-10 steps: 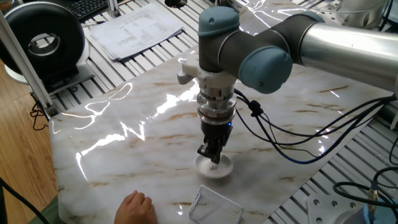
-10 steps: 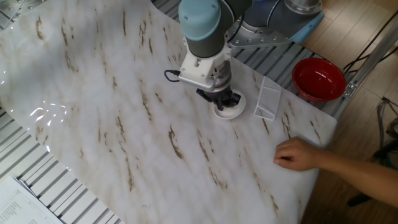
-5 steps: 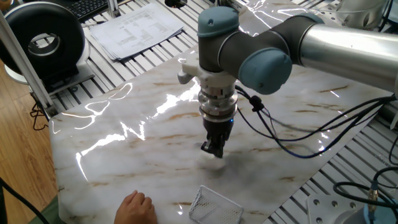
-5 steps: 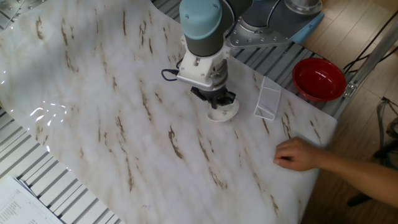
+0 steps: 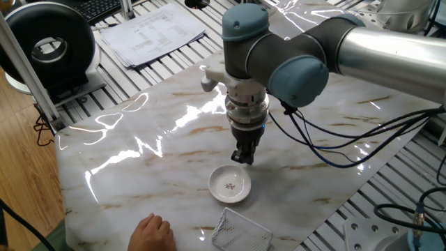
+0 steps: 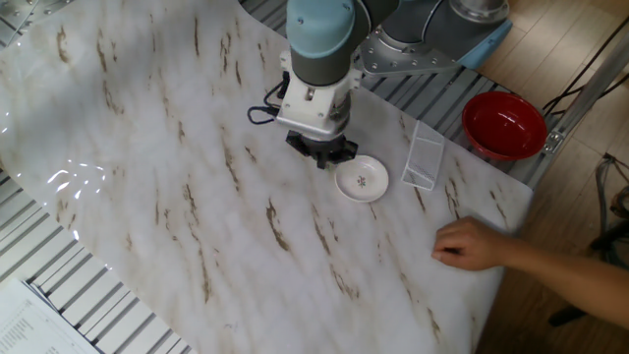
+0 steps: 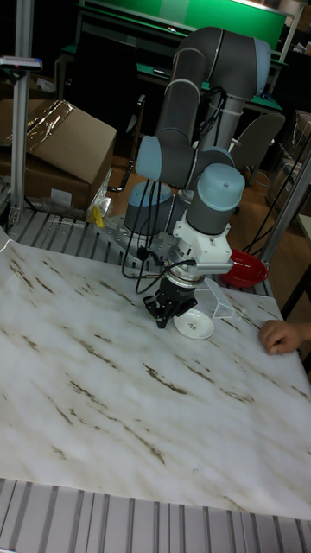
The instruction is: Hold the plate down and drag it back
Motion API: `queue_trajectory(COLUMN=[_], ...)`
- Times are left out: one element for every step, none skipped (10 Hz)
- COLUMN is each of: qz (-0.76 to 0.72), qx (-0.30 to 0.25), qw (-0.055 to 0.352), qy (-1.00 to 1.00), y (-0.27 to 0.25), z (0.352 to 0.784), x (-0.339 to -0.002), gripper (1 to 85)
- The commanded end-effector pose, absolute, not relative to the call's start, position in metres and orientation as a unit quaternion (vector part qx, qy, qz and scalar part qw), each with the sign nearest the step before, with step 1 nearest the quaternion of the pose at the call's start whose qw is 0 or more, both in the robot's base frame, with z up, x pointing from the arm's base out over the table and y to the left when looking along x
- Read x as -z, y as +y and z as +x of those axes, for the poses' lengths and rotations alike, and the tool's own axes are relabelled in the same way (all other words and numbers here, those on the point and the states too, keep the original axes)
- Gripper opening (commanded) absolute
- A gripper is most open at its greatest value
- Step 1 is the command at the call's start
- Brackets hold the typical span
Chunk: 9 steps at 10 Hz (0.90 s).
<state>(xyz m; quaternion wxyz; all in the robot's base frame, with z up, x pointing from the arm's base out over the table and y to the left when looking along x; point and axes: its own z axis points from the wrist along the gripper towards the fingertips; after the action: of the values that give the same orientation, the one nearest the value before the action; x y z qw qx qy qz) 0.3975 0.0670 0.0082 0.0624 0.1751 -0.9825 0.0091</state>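
Beside the basket (image 5: 240, 231) you'll see the plate (image 5: 230, 185) lying flat on the table (image 5: 139, 146), bare, with nothing pressing on it. Your gripper (image 5: 242, 157) hangs just past the plate's far rim, apart from it, fingers pressed together and holding nothing. Judging by that, the hold is off; whether the drag went far enough I can't tell.

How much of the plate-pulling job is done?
Not much looks done. The plate lies flat on the marble table, right beside the wire basket. In hand: nothing. The gripper is beside the plate, off it, not pressing on it, and a person's hand rests near the table edge. Left to do: press down on the plate again and drag it back.
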Motion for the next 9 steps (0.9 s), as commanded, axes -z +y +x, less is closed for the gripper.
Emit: queue_trajectory(qz=[0.157, 0.127, 0.102, 0.083, 0.07, 0.048, 0.033, 0.024, 0.016], qx=[-0.025, -0.011, 0.021, 0.051, 0.07, 0.102, 0.121, 0.128, 0.131], qw=[0.088, 0.104, 0.11, 0.114, 0.116, 0.116, 0.114, 0.114, 0.115], qy=[-0.983, -0.986, -0.988, -0.989, -0.988, -0.987, -0.985, -0.985, -0.985], y=[0.066, 0.084, 0.108, 0.128, 0.139, 0.158, 0.172, 0.179, 0.186], z=[0.391, 0.384, 0.38, 0.377, 0.376, 0.376, 0.377, 0.377, 0.374], x=[-0.02, -0.031, -0.038, -0.043, -0.044, -0.044, -0.045, -0.046, -0.047], gripper=[1.3, 1.3, 1.3, 1.3, 1.3, 1.3, 1.3, 1.3, 1.3])
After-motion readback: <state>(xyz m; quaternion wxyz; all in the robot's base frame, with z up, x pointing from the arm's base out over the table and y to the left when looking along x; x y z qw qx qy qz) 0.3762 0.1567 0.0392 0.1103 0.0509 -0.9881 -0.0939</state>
